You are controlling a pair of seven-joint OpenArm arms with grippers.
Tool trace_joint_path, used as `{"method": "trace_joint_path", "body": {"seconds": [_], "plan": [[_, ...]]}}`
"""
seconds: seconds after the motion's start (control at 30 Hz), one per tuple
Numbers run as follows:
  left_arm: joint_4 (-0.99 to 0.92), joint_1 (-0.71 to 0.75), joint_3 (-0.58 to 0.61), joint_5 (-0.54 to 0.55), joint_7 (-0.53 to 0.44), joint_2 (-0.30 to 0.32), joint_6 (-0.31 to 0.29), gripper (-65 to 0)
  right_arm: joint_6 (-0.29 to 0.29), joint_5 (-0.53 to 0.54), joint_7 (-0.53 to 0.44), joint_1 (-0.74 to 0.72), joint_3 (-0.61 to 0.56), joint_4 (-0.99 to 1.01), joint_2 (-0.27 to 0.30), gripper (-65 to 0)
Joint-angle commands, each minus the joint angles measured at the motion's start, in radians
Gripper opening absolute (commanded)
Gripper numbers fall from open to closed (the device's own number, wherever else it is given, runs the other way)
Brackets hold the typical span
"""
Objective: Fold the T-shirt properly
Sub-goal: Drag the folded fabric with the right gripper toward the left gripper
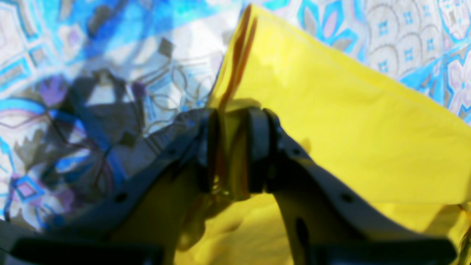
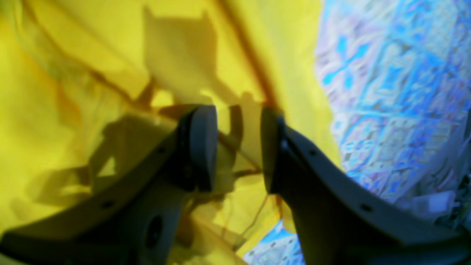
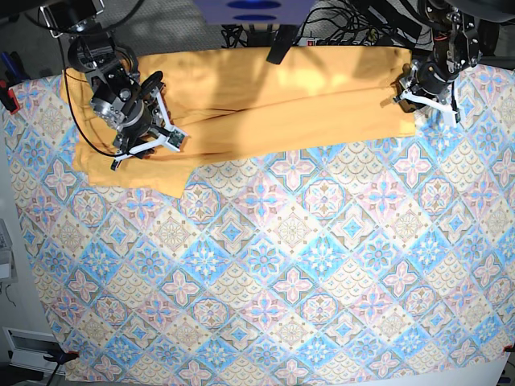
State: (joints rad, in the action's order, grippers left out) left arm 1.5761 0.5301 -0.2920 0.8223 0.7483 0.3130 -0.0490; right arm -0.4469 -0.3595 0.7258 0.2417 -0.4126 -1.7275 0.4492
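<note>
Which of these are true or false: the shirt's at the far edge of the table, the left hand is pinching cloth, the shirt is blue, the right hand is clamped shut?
1. The T-shirt lies along the far edge of the tablecloth. True.
2. The left hand pinches T-shirt fabric. True.
3. The T-shirt is blue. False: it is yellow-orange; the tablecloth is blue-pink.
4. The right hand is clamped shut. False: a gap shows between its fingers, over the T-shirt.

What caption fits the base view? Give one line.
Both arms work the yellow-orange T-shirt at the patterned tablecloth's far edge.
</note>
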Motion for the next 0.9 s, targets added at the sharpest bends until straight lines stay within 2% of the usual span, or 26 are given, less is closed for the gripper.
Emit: {"method": "trace_joint_path", "body": {"seconds": [0.0, 0.87], "plan": [[0.013, 0.003, -0.006, 0.006, -0.011, 0.012, -0.004, -50.9, 0.010, -0.006, -0.018, -0.031, 0.005, -0.018, 0.009, -45.4], [0.013, 0.003, -0.006, 0.006, -0.009, 0.012, -0.004, -50.9, 0.012, -0.006, -0.047, -0.109, 0.005, 0.103, 0.006, -45.7]]}}
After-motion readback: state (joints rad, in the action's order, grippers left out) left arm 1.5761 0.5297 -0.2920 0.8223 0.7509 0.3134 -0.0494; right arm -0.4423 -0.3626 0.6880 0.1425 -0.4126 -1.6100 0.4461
